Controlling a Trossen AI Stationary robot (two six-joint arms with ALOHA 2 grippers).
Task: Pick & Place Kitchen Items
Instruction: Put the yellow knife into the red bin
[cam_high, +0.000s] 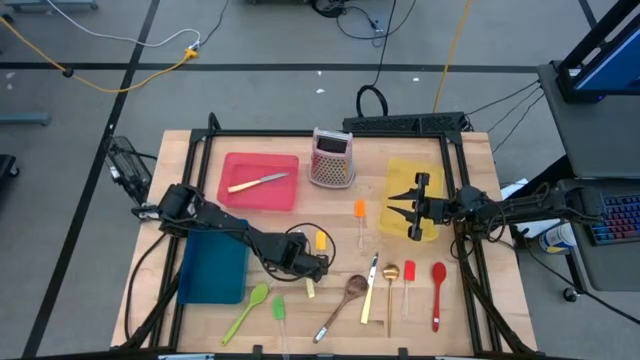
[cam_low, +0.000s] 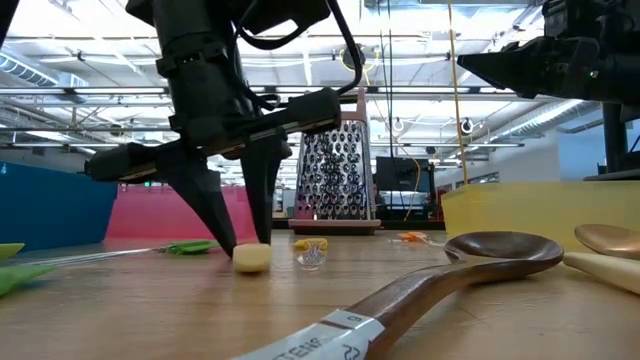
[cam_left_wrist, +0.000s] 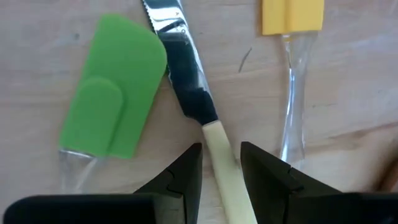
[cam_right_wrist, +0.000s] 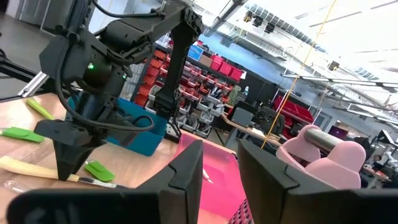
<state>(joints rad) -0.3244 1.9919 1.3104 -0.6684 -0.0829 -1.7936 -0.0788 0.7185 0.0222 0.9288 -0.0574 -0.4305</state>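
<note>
L gripper (cam_left_wrist: 221, 163) is down at the tabletop near the front edge, fingers (cam_left_wrist: 186, 171) either side of the cream handle of a knife (cam_left_wrist: 186, 81); they are still partly open around the handle, and in the low view the tips touch the wood w/ the handle end between them. Knife blade points away from the gripper, lying on the table (cam_high: 480, 300). Just beside the blade: a small green spatula (cam_left_wrist: 112, 87) on one side, a yellow spatula (cam_left_wrist: 292, 15) w/ clear handle on the other.

In the high view, front row of utensils runs L to R: green spoon (cam_high: 247, 310), the green spatula, wooden spoon (cam_high: 345, 300), another cream-handled knife (cam_high: 370, 290), gold spoon (cam_high: 390, 285), red spatula (cam_high: 409, 280), red spoon (cam_high: 438, 290). An orange spatula (cam_high: 360, 215) lies farther back, mid-table.

R gripper (cam_high: 395, 205) hangs above the yellow tray (cam_high: 400, 180) at back R, off the table, fingers a little apart, nothing between them.

Other stuff: red tray (cam_high: 235, 170) at back L w/ a third cream-handled knife (cam_high: 258, 182) lying in it; box grater (cam_high: 332, 158) upright between red and yellow trays; blue tray (cam_high: 212, 270) at front L, partly under the L arm.
</note>
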